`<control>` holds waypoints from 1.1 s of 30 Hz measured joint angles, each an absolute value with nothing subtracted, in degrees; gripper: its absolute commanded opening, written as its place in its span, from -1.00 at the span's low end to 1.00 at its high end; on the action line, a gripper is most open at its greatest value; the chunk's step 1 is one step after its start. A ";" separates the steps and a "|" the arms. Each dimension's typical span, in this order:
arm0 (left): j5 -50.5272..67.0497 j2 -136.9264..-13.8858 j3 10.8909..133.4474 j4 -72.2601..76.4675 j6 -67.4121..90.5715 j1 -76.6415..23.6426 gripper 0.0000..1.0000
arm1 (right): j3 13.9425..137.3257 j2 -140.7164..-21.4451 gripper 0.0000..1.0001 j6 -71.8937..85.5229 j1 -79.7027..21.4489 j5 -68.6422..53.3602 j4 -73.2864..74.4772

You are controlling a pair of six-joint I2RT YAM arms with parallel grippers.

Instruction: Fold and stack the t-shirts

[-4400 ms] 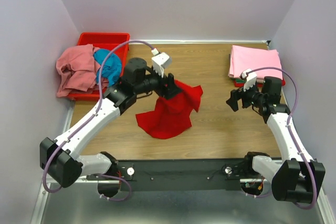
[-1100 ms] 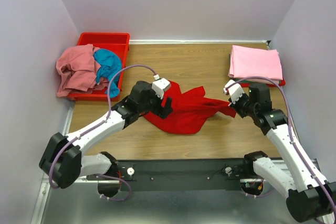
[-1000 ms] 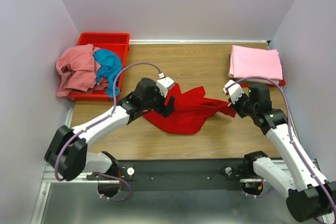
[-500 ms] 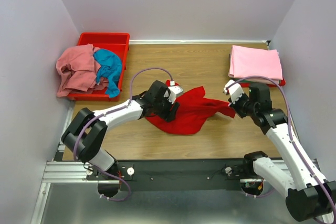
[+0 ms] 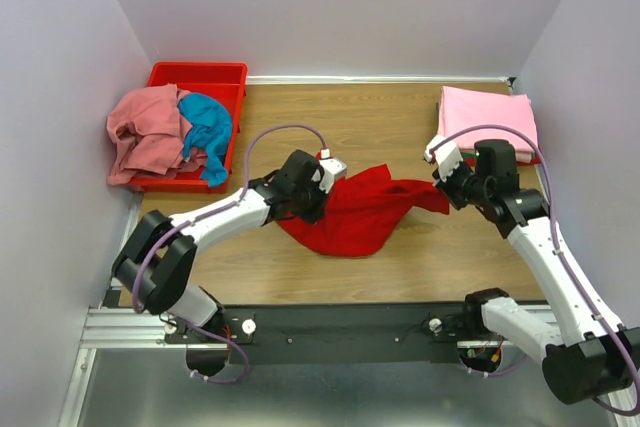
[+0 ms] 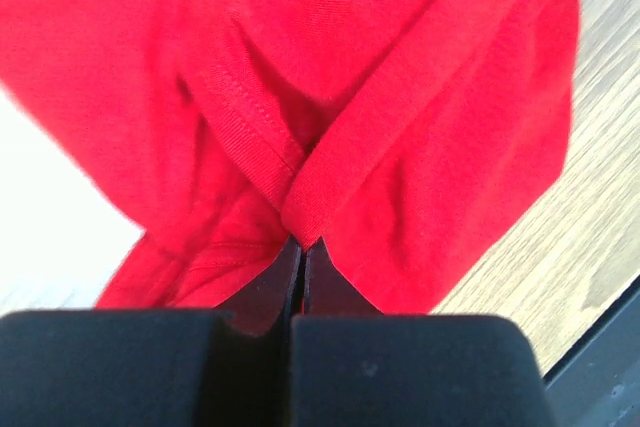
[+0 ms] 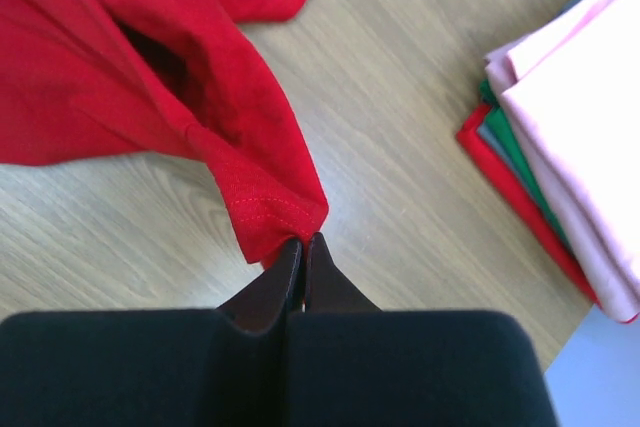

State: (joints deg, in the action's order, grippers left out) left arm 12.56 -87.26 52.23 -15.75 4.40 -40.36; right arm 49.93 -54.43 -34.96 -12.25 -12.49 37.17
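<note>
A bright red t-shirt lies crumpled mid-table, stretched between both arms. My left gripper is shut on a bunched fold at its left end; in the left wrist view the gripper pinches red cloth at its tips. My right gripper is shut on the shirt's hemmed right edge, and the right wrist view has the gripper clamping that stitched hem. A folded stack topped by a light pink t-shirt sits at the back right. Salmon pink and teal blue t-shirts are heaped at the back left.
A rigid red plastic bin holds the unfolded heap in the back left corner. The folded stack shows pink, green and red layers beside bare wood. Walls close in on three sides.
My left gripper came down onto the red shirt's left end and shut on a fold. My right gripper shut on the hem and lifted slightly toward the back.
</note>
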 measured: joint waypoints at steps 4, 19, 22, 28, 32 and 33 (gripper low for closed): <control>10.04 -81.21 52.23 -15.62 5.85 -40.36 -1.00 | 53.69 -56.62 -0.99 -35.03 -12.25 -14.37 37.65; 0.27 -68.58 56.18 -11.57 11.53 -34.83 -1.00 | 74.76 -69.21 -0.99 -36.12 -12.25 -21.08 40.10; -0.60 -68.58 60.97 -10.79 12.12 -31.42 -1.00 | 80.99 -73.10 -0.99 -36.14 -12.25 -21.10 40.75; -0.73 -72.47 75.59 -8.78 12.36 -26.46 -1.00 | 96.90 -82.70 -0.99 -35.68 -12.25 -20.36 39.92; -0.71 -76.99 88.49 -8.86 12.27 -25.89 -1.00 | 110.72 -89.49 -0.99 -33.85 -12.25 -19.11 39.29; -0.71 -77.17 90.02 -9.02 12.27 -25.89 -1.00 | 112.64 -90.04 -0.99 -33.41 -12.25 -18.79 39.31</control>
